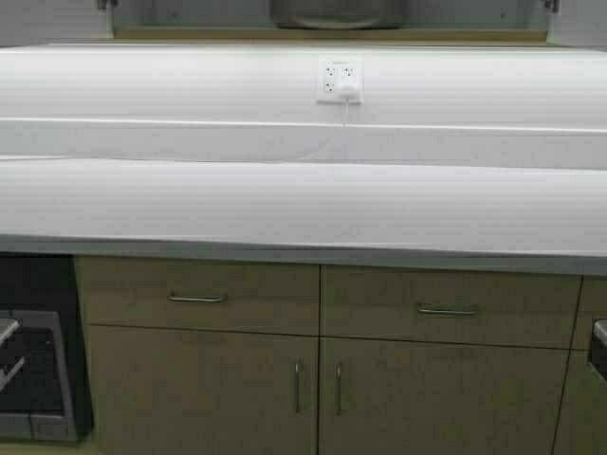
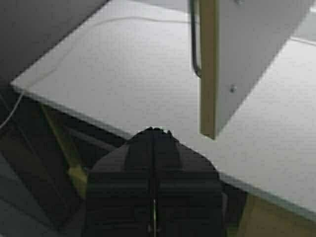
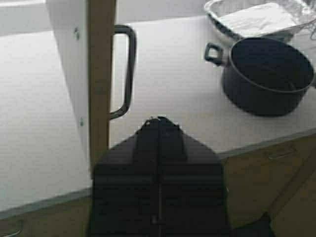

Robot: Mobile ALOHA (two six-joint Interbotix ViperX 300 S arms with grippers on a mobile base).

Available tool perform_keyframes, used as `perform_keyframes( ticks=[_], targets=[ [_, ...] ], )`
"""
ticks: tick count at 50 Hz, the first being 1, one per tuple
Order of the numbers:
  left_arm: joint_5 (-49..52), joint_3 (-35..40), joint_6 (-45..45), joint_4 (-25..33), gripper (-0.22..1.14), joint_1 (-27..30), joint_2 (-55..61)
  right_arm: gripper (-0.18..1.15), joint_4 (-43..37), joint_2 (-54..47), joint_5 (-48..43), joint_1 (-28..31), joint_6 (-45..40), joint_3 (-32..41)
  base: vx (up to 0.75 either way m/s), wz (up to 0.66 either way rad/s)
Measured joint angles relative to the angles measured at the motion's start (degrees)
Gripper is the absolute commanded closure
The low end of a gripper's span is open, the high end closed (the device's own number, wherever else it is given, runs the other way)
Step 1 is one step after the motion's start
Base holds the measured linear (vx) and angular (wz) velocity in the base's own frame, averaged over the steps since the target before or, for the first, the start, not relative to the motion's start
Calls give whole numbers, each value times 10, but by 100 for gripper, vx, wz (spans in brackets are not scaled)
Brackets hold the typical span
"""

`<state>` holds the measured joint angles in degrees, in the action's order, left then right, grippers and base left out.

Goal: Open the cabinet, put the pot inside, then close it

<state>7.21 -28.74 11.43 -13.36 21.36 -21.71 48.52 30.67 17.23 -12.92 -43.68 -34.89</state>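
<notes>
both jaws are sitting clenched empty, right gripper hanging beside the open cabinet door edge, with the pot lying at its 2 o'clock, so right arm is looking nearer.

My right gripper is filling the lower middle of the frame, its two dark fingers pressed together with only a thin seam showing between them. Just beyond the fingertips, the cabinet door is hanging edge-on in the upper left, its tan edge facing me and its curved metal handle sticking out beside it. The white countertop is stretching across behind. In the upper right, the pot is sitting on it, dark inside, one black loop handle pointing toward the door. A foil tray is lying right behind the pot.
</notes>
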Motion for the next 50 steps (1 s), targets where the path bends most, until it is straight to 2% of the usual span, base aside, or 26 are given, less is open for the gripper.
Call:
perform_keyframes(
  ticks=[5, 11, 23, 37, 50],
  targets=[
    [1, 49, -1, 0, 88, 24, 39, 89, 1, -27, -25, -33, 2, 35, -6, -1],
    [-2, 127, 0, 0, 88, 45, 113, 89, 1, -81, -45, -40, 0, 91, -4, -2],
    [-18, 229, -1, 0, 88, 26, 236, 89, -11, -182, -50, -39, -1, 166, -1, 0],
    [-29, 279, -3, 1, 88, -16, 305, 89, -35, -214, -76, -25, -4, 173, 0, 0],
    [-32, 281, -3, 0, 88, -36, 308, 89, -36, -218, -90, 17, 0, 181, 0, 0]
  ],
)
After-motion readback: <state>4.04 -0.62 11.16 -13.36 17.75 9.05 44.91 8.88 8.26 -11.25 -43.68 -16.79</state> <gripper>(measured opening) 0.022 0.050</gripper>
